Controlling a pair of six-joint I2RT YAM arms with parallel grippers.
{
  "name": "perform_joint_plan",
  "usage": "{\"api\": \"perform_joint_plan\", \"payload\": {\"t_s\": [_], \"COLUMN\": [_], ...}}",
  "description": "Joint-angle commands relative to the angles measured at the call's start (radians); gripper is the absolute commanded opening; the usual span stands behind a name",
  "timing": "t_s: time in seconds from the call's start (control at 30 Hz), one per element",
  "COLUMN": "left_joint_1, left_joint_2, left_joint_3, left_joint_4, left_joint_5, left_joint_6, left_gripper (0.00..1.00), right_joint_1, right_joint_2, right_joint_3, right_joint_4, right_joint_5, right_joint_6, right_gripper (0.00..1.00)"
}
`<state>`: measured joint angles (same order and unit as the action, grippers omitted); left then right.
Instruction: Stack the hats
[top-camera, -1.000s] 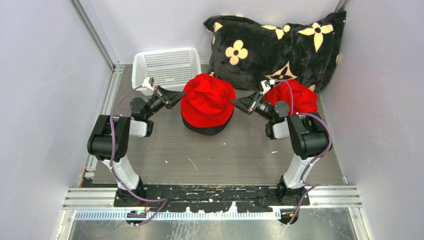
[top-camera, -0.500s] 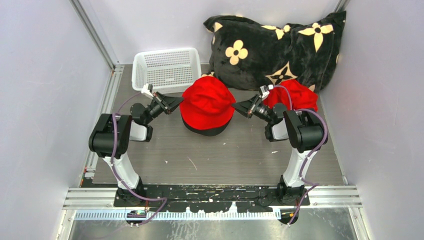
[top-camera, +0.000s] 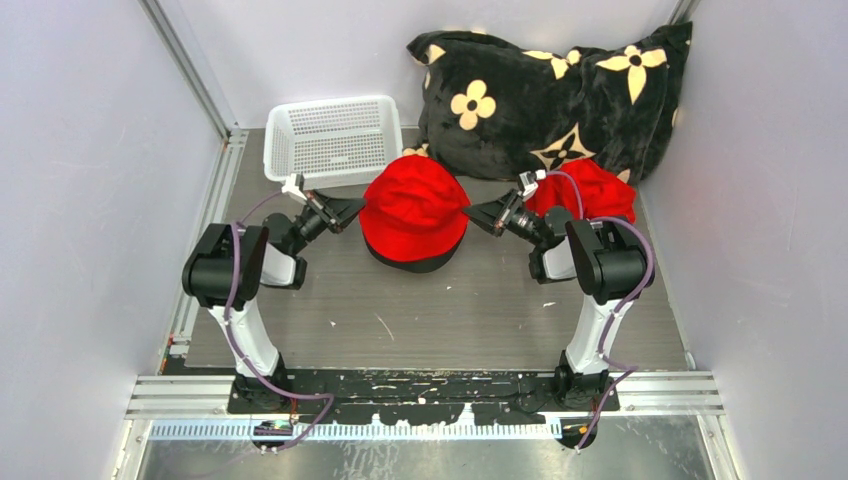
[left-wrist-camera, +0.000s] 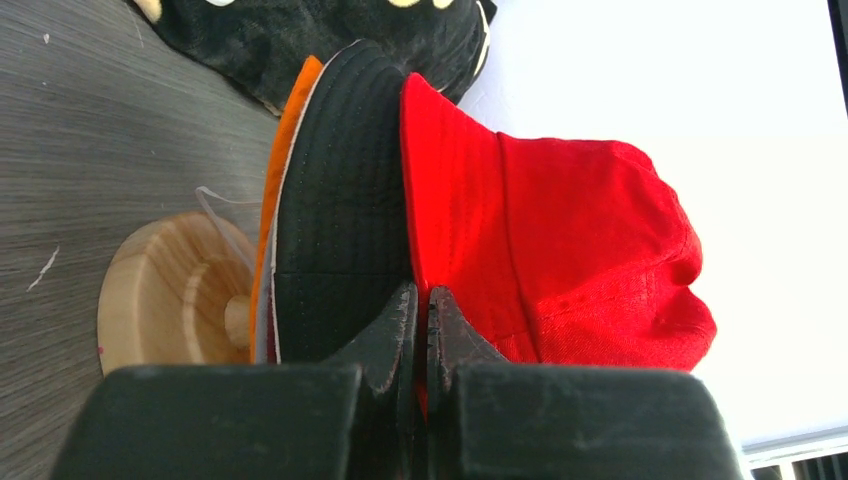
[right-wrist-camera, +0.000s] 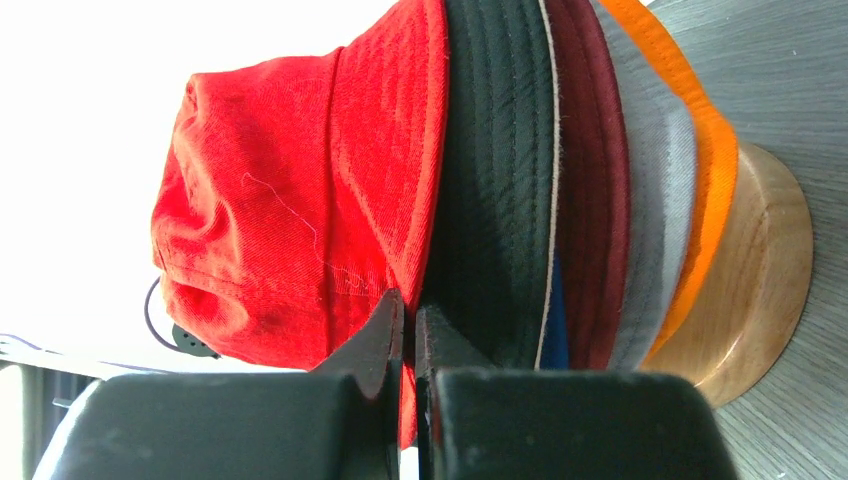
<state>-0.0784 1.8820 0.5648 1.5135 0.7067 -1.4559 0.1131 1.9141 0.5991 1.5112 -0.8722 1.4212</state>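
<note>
The table (top-camera: 450, 320) carries everything in view. A black cushion (top-camera: 550, 90) with cream flower and star motifs leans against the back wall, beyond the right gripper (top-camera: 468, 212) and off to its outer side. A white slotted basket (top-camera: 335, 135) sits just beyond the left gripper (top-camera: 360, 205).

The stack of hats stands between the two grippers, on a wooden stand (right-wrist-camera: 760, 280). From top down it reads: bright red hat (top-camera: 415, 205), black hat (left-wrist-camera: 340, 230), a blue hat (right-wrist-camera: 553, 330) seen only as a sliver, dark red hat (right-wrist-camera: 590, 150), grey hat (right-wrist-camera: 660, 220), orange hat (right-wrist-camera: 710, 170) next to the stand's base.

A red fabric item (top-camera: 605, 190) lies behind the right gripper at the cushion's foot. The arm hides part of it, so it cannot be identified with certainty.

Left gripper: clenched, its tips at the left edge of the bright red hat's brim. The wrist view shows a strip of red cloth between the fingers (left-wrist-camera: 400, 320).

Right gripper: likewise clenched on the opposite edge of the same brim, with red cloth showing between its fingers (right-wrist-camera: 385, 330).
</note>
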Motion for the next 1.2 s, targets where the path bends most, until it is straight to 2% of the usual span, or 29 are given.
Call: {"api": "perform_joint_plan", "payload": {"t_s": [0.0,0.13,0.3,0.47,0.6,0.67,0.8,0.93,1.17], "left_joint_1": [0.049,0.049,0.047,0.032,-0.001,-0.020,-0.043,-0.043,-0.028], "left_joint_2": [0.066,0.050,0.046,0.042,0.046,0.063,0.099,0.106,0.051], "left_joint_3": [-0.051,-0.028,0.049,0.143,0.246,0.293,0.355,0.401,0.425], "left_joint_4": [-0.084,-0.084,-0.096,-0.204,-0.350,-0.386,-0.405,-0.460,-0.634], "left_joint_5": [-0.023,-0.032,-0.050,-0.059,-0.062,-0.065,-0.071,-0.074,-0.100], "left_joint_6": [0.088,0.073,0.030,0.057,0.121,0.133,0.120,0.146,0.221], "left_gripper": [0.00,0.00,0.09,0.10,0.10,0.10,0.10,0.11,0.13], "right_joint_1": [-0.017,-0.017,-0.016,-0.015,-0.004,0.005,0.022,0.065,0.125], "right_joint_2": [0.042,0.024,-0.009,-0.053,-0.093,-0.112,-0.144,-0.175,-0.243], "right_joint_3": [-0.016,-0.013,-0.008,-0.042,-0.088,-0.104,-0.118,-0.130,-0.166], "right_joint_4": [0.180,0.179,0.180,0.174,0.172,0.164,0.143,0.110,0.011], "right_joint_5": [0.003,-0.002,-0.010,-0.011,-0.005,0.000,0.008,0.015,0.051], "right_joint_6": [-0.041,-0.039,-0.024,-0.023,-0.033,-0.039,-0.052,-0.069,-0.141], "right_gripper": [0.01,0.01,0.07,0.07,0.11,0.16,0.36,0.45,0.46]}}
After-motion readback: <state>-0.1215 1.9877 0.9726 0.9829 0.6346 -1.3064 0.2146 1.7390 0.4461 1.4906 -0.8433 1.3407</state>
